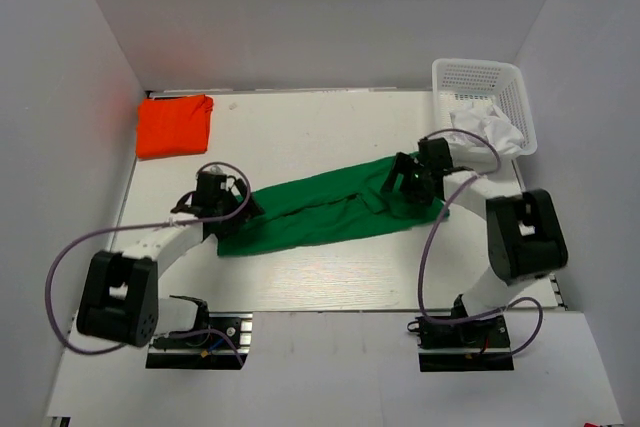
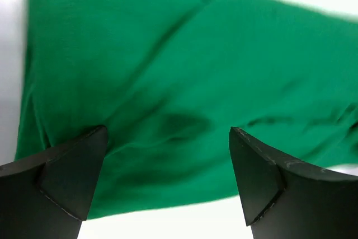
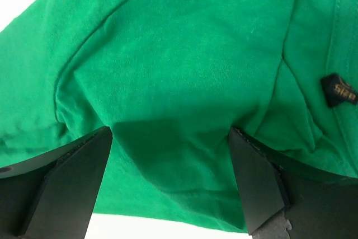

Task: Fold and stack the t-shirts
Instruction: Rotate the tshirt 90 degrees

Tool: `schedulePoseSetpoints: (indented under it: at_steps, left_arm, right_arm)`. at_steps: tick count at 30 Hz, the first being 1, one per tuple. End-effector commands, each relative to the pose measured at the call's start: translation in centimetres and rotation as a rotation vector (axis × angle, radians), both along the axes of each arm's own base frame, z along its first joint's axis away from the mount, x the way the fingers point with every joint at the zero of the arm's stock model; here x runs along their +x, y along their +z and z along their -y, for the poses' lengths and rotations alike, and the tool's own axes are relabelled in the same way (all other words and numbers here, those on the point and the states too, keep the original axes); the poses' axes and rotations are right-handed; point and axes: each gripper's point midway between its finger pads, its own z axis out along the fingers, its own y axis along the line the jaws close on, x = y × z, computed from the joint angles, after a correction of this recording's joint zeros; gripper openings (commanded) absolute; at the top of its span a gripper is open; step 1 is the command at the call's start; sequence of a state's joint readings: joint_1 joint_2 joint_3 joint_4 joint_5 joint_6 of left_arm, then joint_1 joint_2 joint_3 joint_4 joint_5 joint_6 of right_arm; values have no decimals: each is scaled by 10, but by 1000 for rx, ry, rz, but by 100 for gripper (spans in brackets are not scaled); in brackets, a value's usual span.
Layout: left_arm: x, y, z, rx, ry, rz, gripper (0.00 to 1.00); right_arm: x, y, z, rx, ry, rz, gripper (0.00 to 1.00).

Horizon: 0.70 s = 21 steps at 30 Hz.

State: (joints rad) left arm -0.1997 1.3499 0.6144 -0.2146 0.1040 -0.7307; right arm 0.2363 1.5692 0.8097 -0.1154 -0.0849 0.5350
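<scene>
The green t-shirt lies stretched in a long band across the middle of the table. My left gripper is open over its left end; the left wrist view shows the cloth between the spread fingers. My right gripper is open over its right end; the right wrist view shows the cloth between the spread fingers and a small dark label off to the right. The orange-red t-shirt lies folded at the back left corner.
A white mesh basket with white cloth in it stands at the back right. White walls close in the table on three sides.
</scene>
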Motion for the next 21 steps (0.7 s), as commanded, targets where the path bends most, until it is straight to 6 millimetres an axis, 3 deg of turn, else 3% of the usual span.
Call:
schedulePoseSetpoints:
  at_steps: [1,2,3,4,5,6,7,8,9,10,11,12,13,14,15,16,17,18,19,21]
  left_arm:
    - [-51,-9,-19,99,35,-91,100]
    - [-72,-13,-15,76,14,-114,100]
    - [-78,-13,-12,42,21,-116,100]
    - [-90,-15,-6,21,12,-133,100]
    - [-106,-26,4,-35,-19,-157,100]
    - [-109,-24,12,-89,-20,-137,100]
    - [-118,-29,25,-148,-66,-135,100]
    - [-121,-30,30,-166,-79,-133,100]
    - [-121,-29,34,-174,-88,-128,100]
    - [-126,-34,39,-162,-113,-150,100]
    - [-124,-34,46,-166,-136,-136,100]
    - [-125,-36,51,-165,-162,-138,100]
    - [-120,-32,61,-173,-185,-128,100]
    - [-131,-44,71,-147,-239,-185,100]
    - [-130,-47,79,-137,-257,-187,100]
    - [-124,-43,91,-129,-287,-178,100]
    - [-133,-46,106,-114,-353,-200,100]
    - [-139,-61,108,-57,-378,-257,100]
    - [-130,-54,125,-55,-404,-237,100]
    - [-141,-56,146,-23,-516,-240,100]
  right_arm:
    - [33,-14,-36,-18,110,-14,90]
    - [38,-18,-47,-16,133,-18,90]
    - [42,-19,-59,-11,158,-15,90]
    - [72,-26,-77,0,171,-2,90]
    - [80,-29,-87,-8,181,3,90]
    - [72,-76,-94,-48,220,-96,90]
    - [125,-30,-124,-8,245,32,90]
    - [139,-26,-136,-6,266,51,90]
    - [152,-49,-153,-34,322,25,90]
    - [155,-51,-163,-35,346,13,90]
    - [181,-25,-177,-5,354,91,90]
    - [195,-37,-189,0,377,113,90]
    - [193,-33,-204,54,410,115,90]
    - [203,-15,-220,123,439,169,90]
    - [200,-26,-223,147,452,150,90]
    - [202,-22,-227,165,439,150,90]
    - [201,-20,-232,168,455,162,90]
    - [204,-19,-230,146,441,173,90]
    - [205,-20,-231,130,437,181,90]
    - [215,-19,-221,117,395,192,90]
